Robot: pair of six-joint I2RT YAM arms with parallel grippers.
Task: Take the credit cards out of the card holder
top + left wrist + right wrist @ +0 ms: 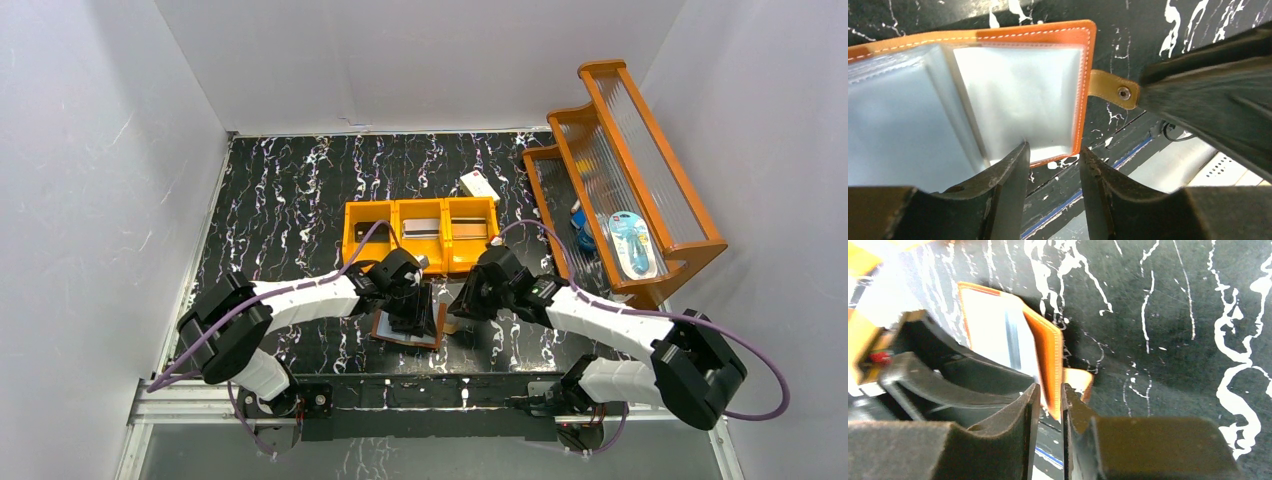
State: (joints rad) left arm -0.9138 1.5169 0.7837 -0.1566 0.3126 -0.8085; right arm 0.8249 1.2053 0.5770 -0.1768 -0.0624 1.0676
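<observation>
The card holder (400, 331) lies open on the black marbled table, its pale blue-grey sleeves (1013, 95) facing up; no card shows in them. Its snap tab (1112, 89) sticks out to the right. My left gripper (1053, 150) is open over the holder's near right corner, one fingertip (1015, 157) above the inner face; it is also in the top view (418, 308). My right gripper (1050, 387) is nearly closed, just above the holder's orange-brown cover edge (1048, 355), by the tab. Grey-silver credit cards (421, 228) lie in the orange tray.
The orange three-compartment tray (396, 208) stands just behind the grippers. A cream-white box with red marks (480, 185) lies behind it. A wooden tiered rack (640, 170) with blue items stands at the right. The table's near edge (1098, 175) is close below the holder.
</observation>
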